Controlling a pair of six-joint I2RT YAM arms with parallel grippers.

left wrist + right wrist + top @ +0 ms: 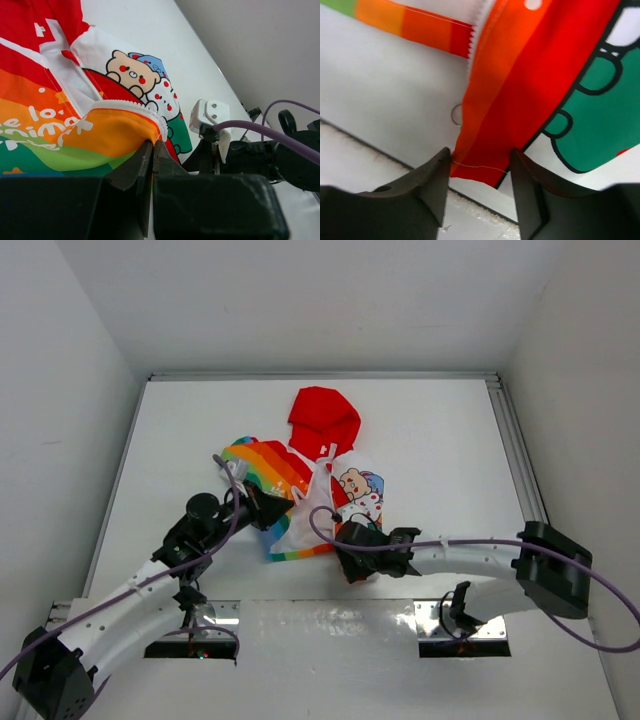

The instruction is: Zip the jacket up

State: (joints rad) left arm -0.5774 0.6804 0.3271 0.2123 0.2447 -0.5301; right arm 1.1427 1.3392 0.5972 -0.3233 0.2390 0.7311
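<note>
- Roughly at the middle of the table (pixel 180 440), the jacket (pixel 285 468) lies open. Its long axis runs from the table's far edge to its near edge, with the red hood (pixel 323 418) farthest.
- Just left of the table's middle, the left gripper (pixel 152 146) is clamped tight on the orange front edge below the zipper teeth (pixel 125 104).
- Nearer the table's front edge, the right gripper (pixel 480 167) is partly open, with the red hem corner (pixel 480 150) between its fingers.

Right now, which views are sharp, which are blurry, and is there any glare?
Top external: even soft light, the jacket sharp, mild glare on the metal plate near the bases. Left wrist: bear print crisp, left gripper dark and blurred. Right wrist: jacket slightly soft, right gripper dark.
</note>
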